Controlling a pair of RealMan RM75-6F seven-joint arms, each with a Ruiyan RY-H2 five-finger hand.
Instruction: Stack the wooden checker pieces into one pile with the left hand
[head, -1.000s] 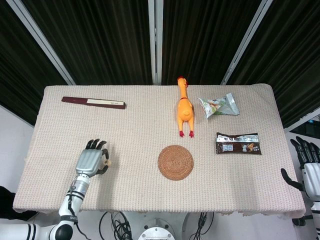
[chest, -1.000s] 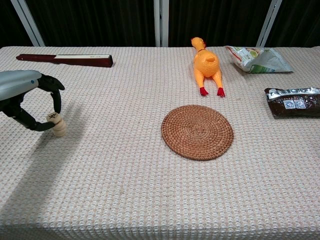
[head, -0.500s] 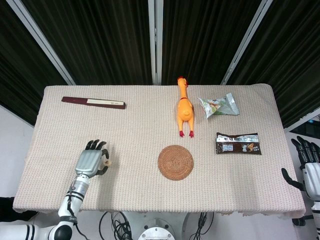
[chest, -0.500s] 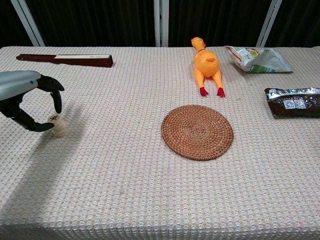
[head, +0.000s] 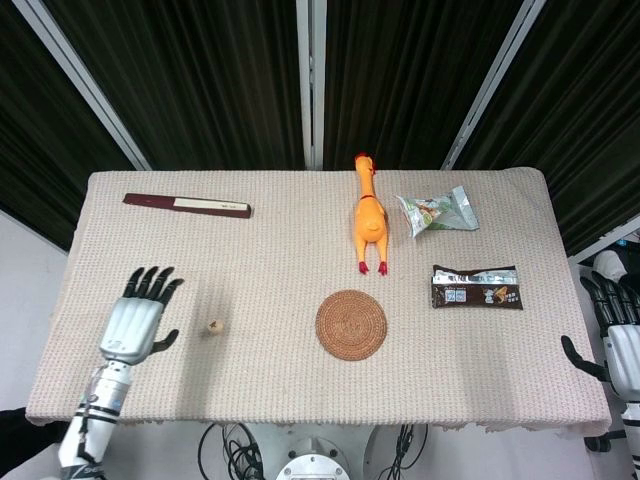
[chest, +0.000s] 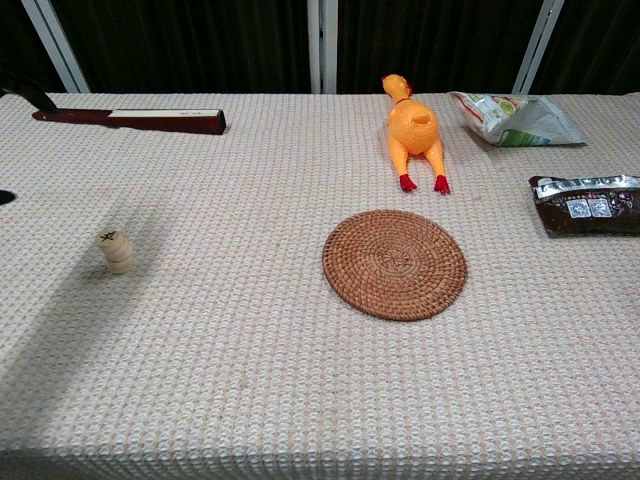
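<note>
Hovering flat over the near-left part of the bench (head: 300, 400), my left hand (head: 135, 322) has its fingers (head: 150, 283) spread wide and holds nothing. The wooden checker pieces (chest: 116, 251) stand as 1 small upright pile on the cloth, just off the thumb side of that hand, toward the woven coaster (chest: 394, 262) but well short of it; in the head view the pile (head: 212, 327) shows only as a tiny tan dot, clear of my fingers with bare cloth between. The chest view shows the pile's long axis running straight up, a marked piece on top, and I cannot tell exactly how many pieces are in it. I see no loose piece lying anywhere else on the bench, so I judge the stacking done or very nearly so. If another touch is called for, the relation that matters is this: the pile lies sideways from my left palm, on its inner side, and is far closer to it than to my right hand (head: 622, 340), which hangs off the far right edge of the bench with fingers open and empty. Any approach would need to come in from the side and gently, since a narrow upright pile like this looks easy to topple.
</note>
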